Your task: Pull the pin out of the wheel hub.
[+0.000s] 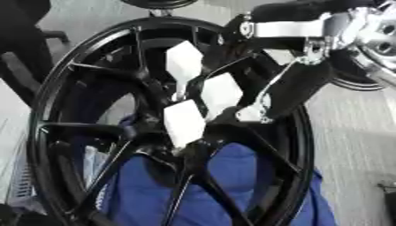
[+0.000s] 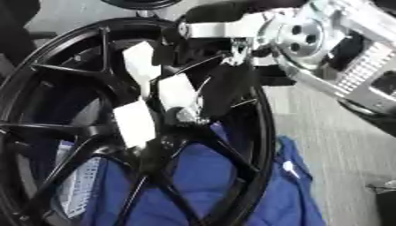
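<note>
The right hand point(image 1: 203, 99) reaches down from the upper right onto the centre of the black wheel hub point(image 1: 46, 128), its white-padded fingers point(image 1: 183, 121) spread around the pin, which they hide.

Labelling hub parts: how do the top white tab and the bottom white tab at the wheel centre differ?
The top tab sits above the hub, near the rim; the bottom tab sits lower, over the hub centre. The top tab shows an angled upper edge; the bottom tab looks more rectangular and longer. Both are flat, white and upright, close to the right hand.
</note>
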Controlling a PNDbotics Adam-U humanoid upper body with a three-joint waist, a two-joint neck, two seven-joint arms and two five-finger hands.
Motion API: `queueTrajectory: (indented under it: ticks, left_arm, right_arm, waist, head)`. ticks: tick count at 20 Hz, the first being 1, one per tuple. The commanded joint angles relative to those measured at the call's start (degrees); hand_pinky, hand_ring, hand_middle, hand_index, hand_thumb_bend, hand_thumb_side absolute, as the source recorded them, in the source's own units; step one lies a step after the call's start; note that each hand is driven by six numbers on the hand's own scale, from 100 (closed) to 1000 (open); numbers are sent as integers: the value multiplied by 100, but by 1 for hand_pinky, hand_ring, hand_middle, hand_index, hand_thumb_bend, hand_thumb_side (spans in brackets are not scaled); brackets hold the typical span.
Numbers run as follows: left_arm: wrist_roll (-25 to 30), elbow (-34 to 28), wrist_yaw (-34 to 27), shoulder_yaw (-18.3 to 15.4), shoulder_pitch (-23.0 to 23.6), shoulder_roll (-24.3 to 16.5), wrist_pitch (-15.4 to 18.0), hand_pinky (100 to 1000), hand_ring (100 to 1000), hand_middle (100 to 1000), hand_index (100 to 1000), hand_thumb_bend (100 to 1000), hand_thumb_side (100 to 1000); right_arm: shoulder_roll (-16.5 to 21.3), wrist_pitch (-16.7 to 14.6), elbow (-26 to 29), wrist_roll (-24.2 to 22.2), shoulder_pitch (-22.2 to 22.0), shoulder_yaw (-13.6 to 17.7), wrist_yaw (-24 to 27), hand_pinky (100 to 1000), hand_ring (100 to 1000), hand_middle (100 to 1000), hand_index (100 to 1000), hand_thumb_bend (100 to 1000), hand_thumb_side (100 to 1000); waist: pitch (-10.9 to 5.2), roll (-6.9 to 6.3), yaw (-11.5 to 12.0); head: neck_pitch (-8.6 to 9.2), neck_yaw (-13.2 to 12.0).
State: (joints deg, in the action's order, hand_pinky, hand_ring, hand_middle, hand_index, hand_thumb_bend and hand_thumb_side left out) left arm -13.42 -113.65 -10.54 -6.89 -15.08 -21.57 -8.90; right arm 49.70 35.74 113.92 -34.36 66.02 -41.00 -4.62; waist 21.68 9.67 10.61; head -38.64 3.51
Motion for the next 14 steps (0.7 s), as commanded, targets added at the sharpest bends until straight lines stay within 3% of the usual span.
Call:
queueTrajectory:
  ticks: [1, 14]
  left_arm:
    - [5, -94, 46, -8, -50, -52, -12, 850, 758, 572, 725, 100, 690]
    - [15, -94, 72, 0, -77, -30, -20, 851, 758, 572, 725, 100, 693]
  right_arm:
    - [104, 451, 67, -498, 72, 59, -48, 861, 829, 772, 827, 432, 261]
    - [29, 563, 67, -511, 99, -8, -8, 857, 809, 743, 803, 404, 203]
  waist:
    - [-75, -38, -6]
    - [21, -8, 13]
  head:
    - [99, -14]
    - [129, -16]
